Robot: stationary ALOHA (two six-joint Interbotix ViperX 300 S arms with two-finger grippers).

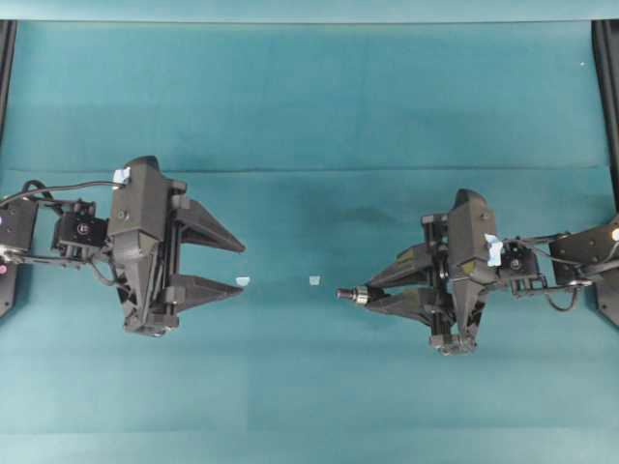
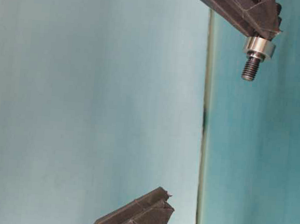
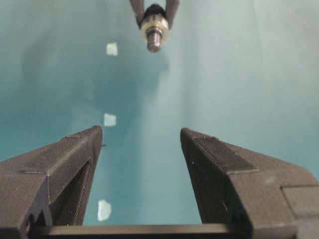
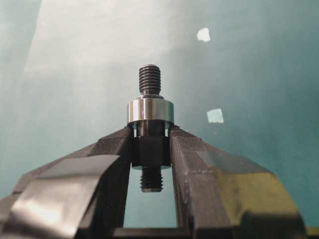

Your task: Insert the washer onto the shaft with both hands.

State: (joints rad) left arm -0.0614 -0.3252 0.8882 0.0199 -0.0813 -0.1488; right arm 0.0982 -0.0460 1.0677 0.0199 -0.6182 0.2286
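A: Where the right gripper points toward mid-table, it is clamped on the shaft, washer already seated on it just past the fingertips.

B: Left gripper?

A: Spread wide, nothing between its fingers. It sits well to the left, tips facing the shaft across bare teal cloth.

B: Room between them?

A: Open gap at centre, holding only two pale tape squares. Black frame rails run at the far left and far right edges; both arms stay inside them.

B: What does the overhead miss?

A: Right wrist view: fingers pinch the shaft's thick dark middle section, the washer rests against the fingertips, threaded ends stick out both ways. Table-level view: the shaft is held above the cloth, not touching it. Left wrist view: shaft tip faces the open jaws head-on, and a third tape square shows.
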